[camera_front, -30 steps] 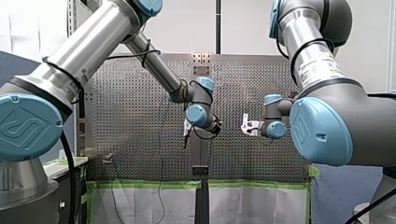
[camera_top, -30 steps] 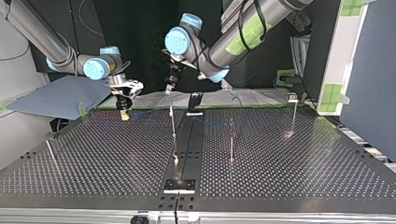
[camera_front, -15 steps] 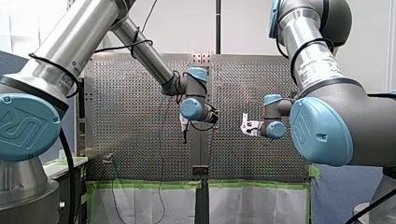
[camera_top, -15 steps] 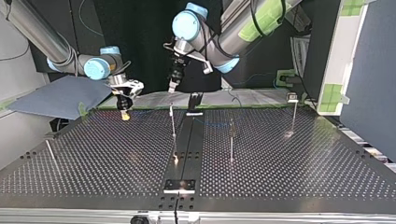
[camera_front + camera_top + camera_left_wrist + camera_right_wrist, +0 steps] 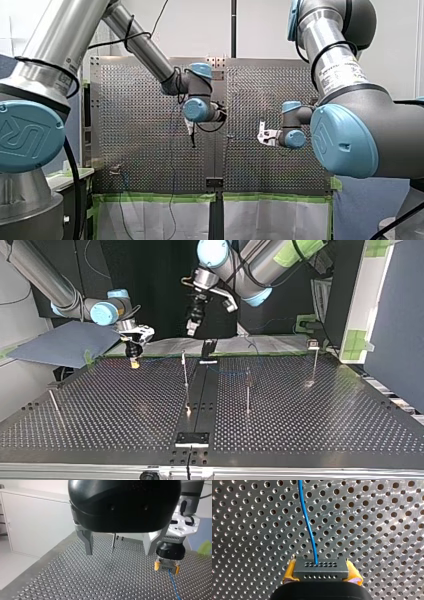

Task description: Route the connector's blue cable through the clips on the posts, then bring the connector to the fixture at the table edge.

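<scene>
My right gripper is shut on the grey connector, which sits between its yellow pads. The blue cable runs from the connector out over the perforated table. At the top view's left, that gripper hangs low over the table's far part. My left gripper is open with nothing between its metal fingers. It hangs high above the table's far edge. In the left wrist view, the right gripper with the connector is beside it.
Thin posts stand on the table: one near the middle, one to its right, one at the far right and one leaning at the left. A black strip ends in a bracket at the near edge.
My left arm has risen and swung: up and to the right in the top view, to the left in the front view. My right arm and the connector have stayed still.
</scene>
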Controlling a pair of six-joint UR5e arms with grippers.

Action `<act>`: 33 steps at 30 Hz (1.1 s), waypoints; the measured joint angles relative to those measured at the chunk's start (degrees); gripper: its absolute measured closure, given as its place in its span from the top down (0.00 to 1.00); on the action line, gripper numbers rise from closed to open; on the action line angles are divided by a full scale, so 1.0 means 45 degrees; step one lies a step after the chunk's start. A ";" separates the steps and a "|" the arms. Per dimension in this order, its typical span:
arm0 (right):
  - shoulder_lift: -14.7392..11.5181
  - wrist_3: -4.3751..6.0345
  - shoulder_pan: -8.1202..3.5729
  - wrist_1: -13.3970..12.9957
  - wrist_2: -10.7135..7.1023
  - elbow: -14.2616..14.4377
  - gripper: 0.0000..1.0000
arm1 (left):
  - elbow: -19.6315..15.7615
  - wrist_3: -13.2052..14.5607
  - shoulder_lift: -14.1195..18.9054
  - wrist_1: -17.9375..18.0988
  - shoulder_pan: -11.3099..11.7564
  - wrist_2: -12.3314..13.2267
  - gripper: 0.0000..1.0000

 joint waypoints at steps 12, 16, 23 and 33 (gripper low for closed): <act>0.0001 -0.0003 0.0003 -0.0023 0.0000 0.0000 0.00 | -0.1278 -0.0073 0.1276 0.0318 0.0119 -0.0007 0.99; 0.0001 0.0009 0.0003 -0.0031 0.0000 -0.0005 0.00 | -0.1687 -0.0302 0.1685 0.0689 0.0294 0.0017 0.99; 0.0000 0.0002 -0.0032 0.0007 0.0040 -0.0013 0.00 | -0.2363 -0.0464 0.2362 0.1364 0.0912 0.0525 0.99; -0.0264 -0.0024 -0.0391 0.0754 0.0756 -0.0021 0.00 | -0.3366 -0.0402 0.3361 0.2357 0.1876 0.1195 0.99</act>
